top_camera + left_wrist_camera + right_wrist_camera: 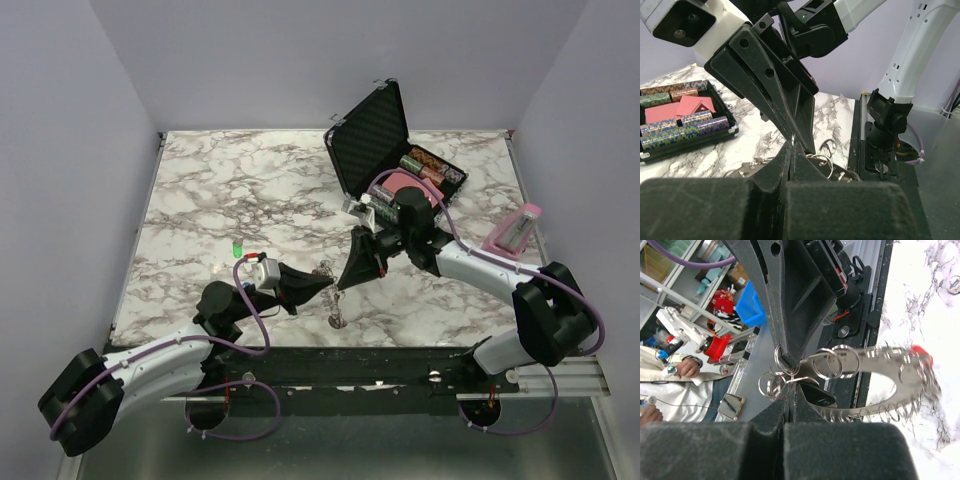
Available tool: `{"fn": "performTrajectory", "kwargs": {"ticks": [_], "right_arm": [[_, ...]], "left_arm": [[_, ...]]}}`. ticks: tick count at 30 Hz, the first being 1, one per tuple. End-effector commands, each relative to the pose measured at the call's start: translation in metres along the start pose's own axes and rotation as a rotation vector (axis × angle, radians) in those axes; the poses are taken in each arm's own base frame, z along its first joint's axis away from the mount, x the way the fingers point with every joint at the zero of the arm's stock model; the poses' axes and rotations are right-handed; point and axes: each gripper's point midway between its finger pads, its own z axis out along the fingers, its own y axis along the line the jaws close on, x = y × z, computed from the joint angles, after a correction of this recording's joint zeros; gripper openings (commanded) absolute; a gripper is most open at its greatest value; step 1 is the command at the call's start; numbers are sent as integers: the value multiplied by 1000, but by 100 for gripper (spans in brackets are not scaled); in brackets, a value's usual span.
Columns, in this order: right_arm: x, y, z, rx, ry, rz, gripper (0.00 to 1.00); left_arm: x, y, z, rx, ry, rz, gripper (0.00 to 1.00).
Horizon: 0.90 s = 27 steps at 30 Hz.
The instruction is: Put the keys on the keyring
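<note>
Currently I see the left gripper [791, 149] with its jaws pressed fully together. They meet tip to tip with the right gripper [790, 390], which is closed just as tightly. In the right wrist view, a small split ring of the keyring [840, 360] sits pinched at the very tip of the left fingers [790, 315]. Thin ring wire also runs out from between my right fingers [770, 440], so both pairs look clamped on it.

From that pinch point the keyring swings out to the side as a raised loop of linked rings, held clear of the marble. A red-headed key [920, 352] shows blurred at its far end, and I can't make out any other keys on it. From above, the slack part hangs straight down from where the two grippers meet, towards the near edge of the table [220, 200].

Further out, a loose ring [954, 285] lies on the marble. An open black case [375, 125] stands behind the right arm with striped chips [670, 132] stacked inside. A pink object [515, 232] lies near the right edge, and a tiny green piece [238, 247] lies just beyond the left arm.
</note>
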Motion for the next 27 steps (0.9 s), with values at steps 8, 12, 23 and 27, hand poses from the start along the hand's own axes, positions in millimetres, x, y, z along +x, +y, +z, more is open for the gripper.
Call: {"fn": "performTrajectory", "kwargs": {"ticks": [8, 12, 23, 27], "right_arm": [[4, 5, 6, -29, 26, -34, 16], [0, 11, 3, -48, 42, -101, 27], [-2, 2, -18, 79, 88, -361, 41], [10, 9, -16, 7, 78, -432, 41]], "left_arm": [[-26, -5, 0, 31, -103, 60, 0], [-19, -6, -3, 43, -81, 47, 0], [-1, -14, -7, 75, -24, -36, 0], [-4, -13, -2, 81, -37, -54, 0]]}}
